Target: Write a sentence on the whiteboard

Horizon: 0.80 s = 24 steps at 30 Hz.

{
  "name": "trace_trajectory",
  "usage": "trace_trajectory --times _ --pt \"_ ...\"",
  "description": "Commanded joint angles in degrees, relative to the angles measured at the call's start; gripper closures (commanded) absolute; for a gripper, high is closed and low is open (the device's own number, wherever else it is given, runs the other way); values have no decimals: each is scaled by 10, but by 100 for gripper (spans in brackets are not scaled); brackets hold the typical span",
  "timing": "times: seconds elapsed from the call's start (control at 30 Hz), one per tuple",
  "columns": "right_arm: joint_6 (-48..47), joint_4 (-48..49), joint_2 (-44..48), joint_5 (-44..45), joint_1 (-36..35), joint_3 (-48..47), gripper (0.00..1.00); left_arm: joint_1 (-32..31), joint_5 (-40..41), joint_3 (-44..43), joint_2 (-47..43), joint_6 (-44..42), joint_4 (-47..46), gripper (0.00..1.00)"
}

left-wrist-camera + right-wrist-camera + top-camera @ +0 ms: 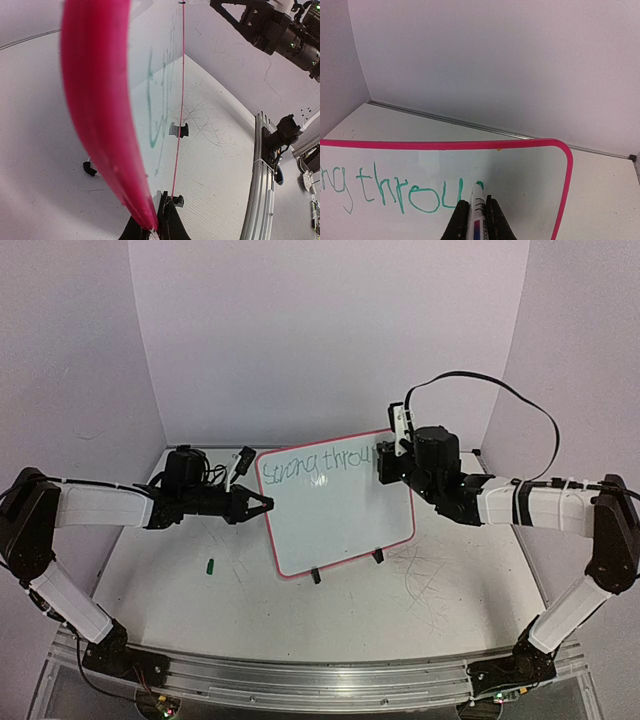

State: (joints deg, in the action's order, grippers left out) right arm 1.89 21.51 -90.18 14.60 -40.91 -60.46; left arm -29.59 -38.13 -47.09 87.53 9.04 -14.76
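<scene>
Whiteboard (340, 525): white rect. w/ pink-red rim, rounded corners, propped tilted on 2 black clip feet (316, 577), mid counter (200, 590). Sentence (318, 466): thin green handwriting along top edge, unfinished, reads approx. "Strong throu".

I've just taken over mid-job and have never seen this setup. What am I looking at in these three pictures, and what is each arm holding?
Two robot arms sit side by side. The wide picture looks from above and behind them; the other two come from cameras on each wrist. The left arm, jaws shut, pinches the left edge of the whiteboard, which stands on black feet. The right arm, jaws shut, holds a marker, its tip at the board. The sentence so far reads "Strong throu" in green. A small green piece, perhaps the cap, lies on the table.
</scene>
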Motion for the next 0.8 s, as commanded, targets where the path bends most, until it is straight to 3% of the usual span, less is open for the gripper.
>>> trace_trajectory --times 0.0,0.33,0.77 --pt "13 -4 20 -11 -1 19 100 5 85 -19 9 -55 19 100" --pt "21 -16 29 32 -1 28 100 4 85 -18 9 -55 20 100" --pt "-1 15 -10 40 -1 -33 100 2 83 -18 12 -58 20 100"
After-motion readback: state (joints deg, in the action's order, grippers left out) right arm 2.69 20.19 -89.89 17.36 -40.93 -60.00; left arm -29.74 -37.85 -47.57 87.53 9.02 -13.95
